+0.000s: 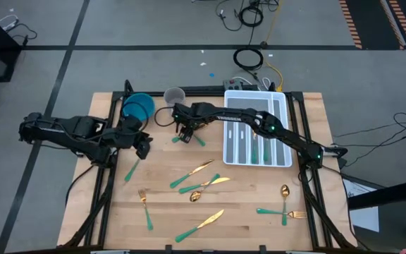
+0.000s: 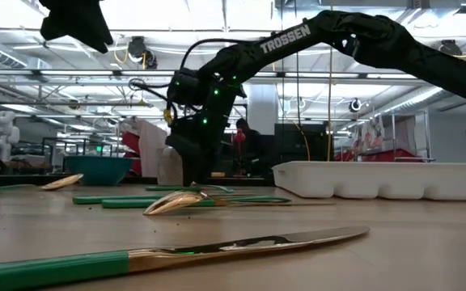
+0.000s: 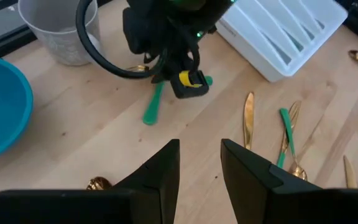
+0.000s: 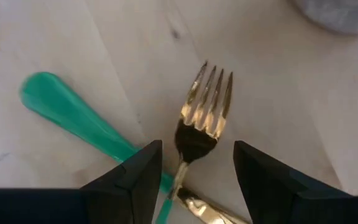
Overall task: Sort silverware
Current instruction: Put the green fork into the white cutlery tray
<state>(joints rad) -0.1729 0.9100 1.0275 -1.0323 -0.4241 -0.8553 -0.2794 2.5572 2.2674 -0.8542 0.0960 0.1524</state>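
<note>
Pale wooden table (image 1: 259, 190) on grey taped workshop floor (image 1: 118, 28)

Sitting at the table's (image 1: 259, 226) far right: the divided tray (image 1: 258, 137), several pieces lying in its compartments. At the far left corner, the bowl (image 1: 138, 107); just right of it, the cup (image 1: 175, 95). Between cup and tray, down on the boards, the right gripper (image 4: 194, 163) straddling a fork (image 4: 205, 112), a second handle (image 4: 73, 115) crossing beneath (tines pointing toward the cup). Left of that, near the bowl, the left gripper (image 3: 199, 165) hovering. Scattered across the middle and near side: loose silverware (image 1: 197, 185), with a crossed pair (image 1: 285, 209) off at the near right.
</note>
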